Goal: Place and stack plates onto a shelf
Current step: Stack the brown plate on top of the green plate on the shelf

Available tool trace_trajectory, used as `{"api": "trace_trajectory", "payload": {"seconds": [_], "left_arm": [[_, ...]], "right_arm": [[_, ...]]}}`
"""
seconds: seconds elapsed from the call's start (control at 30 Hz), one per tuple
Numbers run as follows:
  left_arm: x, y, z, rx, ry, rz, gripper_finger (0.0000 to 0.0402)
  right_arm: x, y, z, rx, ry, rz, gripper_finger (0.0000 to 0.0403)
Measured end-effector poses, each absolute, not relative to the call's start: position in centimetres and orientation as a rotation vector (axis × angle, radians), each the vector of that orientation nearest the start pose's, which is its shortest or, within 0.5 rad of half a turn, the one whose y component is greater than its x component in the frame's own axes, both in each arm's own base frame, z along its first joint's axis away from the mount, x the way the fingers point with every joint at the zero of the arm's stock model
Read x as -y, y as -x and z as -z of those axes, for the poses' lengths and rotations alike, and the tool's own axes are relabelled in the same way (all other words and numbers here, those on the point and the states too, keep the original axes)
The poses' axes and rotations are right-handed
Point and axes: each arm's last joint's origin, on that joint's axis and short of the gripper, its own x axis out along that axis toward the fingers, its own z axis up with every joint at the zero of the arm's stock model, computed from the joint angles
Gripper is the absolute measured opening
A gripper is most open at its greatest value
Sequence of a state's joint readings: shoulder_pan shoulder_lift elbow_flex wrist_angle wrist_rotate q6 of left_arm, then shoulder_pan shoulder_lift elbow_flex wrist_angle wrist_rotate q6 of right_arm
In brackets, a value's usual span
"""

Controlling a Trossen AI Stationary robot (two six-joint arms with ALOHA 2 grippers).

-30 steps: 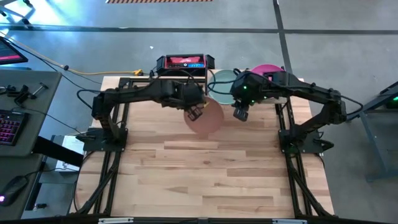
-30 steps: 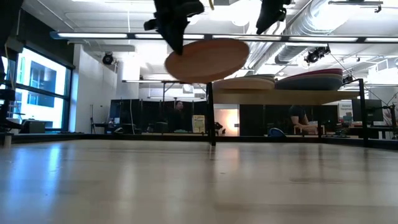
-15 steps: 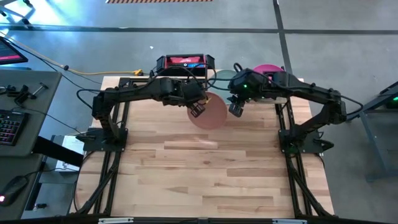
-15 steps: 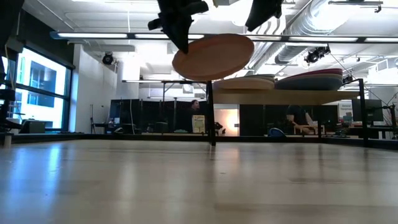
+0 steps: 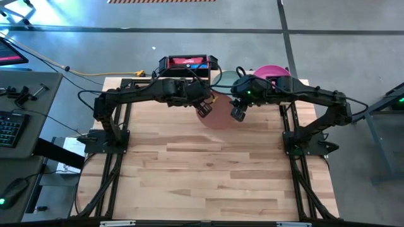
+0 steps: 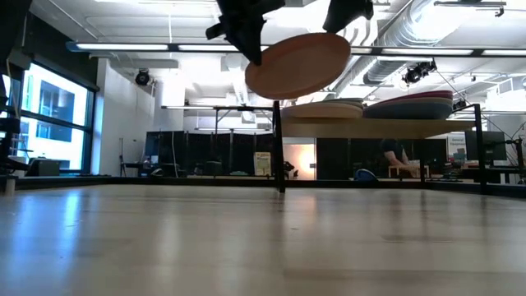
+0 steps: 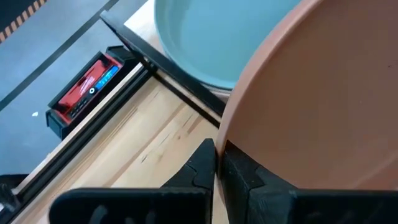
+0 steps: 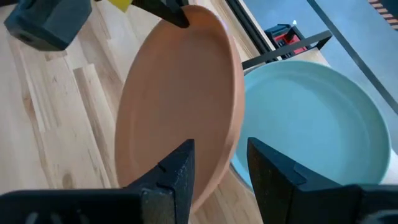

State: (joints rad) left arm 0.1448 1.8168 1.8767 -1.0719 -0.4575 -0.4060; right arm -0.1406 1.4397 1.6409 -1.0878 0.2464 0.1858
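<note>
Tabletop [image 5: 208, 170]: light wood, bare across its near and middle part; both arms work at the far edge.
Left gripper [image 5: 202, 111]: fingers [image 7: 205, 165] pinched tight on the rim of the terracotta plate [image 5: 216, 113], holding it tilted in the air above the table.
Right gripper [image 5: 237, 113]: fingers [image 8: 177, 174] partly open, one on each side of the same plate's opposite rim; contact cannot be told.
Shelf [image 6: 374, 126]: raised board on black posts at the far edge, just beyond the held plate.
Teal plate [image 8: 311, 124]: on the shelf, close behind the terracotta rim.
Magenta plate [image 5: 273, 71]: on the shelf's right part, partly under the right arm.
Open room: free air beneath the held plate.
</note>
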Motion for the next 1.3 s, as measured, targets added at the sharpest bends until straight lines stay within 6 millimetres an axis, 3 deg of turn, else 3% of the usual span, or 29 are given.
{"api": "trace_trajectory", "payload": {"seconds": [0.6,0.93,1.3], "left_arm": [[-6.7,-37.8,-36.0,-0.789,0.212,-0.705,0.0003],[-6.6,-37.8,-36.0,-0.791,0.223,-0.685,0.0003],[-6.7,-38.0,-36.1,-0.768,0.239,-0.667,0.0007]], "right_arm": [[4.7,-26.6,-39.6,-0.868,-0.186,0.548,0.0123],[4.8,-26.4,-39.5,-0.883,-0.204,0.580,0.0012],[4.8,-26.4,-39.5,-0.867,-0.278,0.624,0.0005]]}}
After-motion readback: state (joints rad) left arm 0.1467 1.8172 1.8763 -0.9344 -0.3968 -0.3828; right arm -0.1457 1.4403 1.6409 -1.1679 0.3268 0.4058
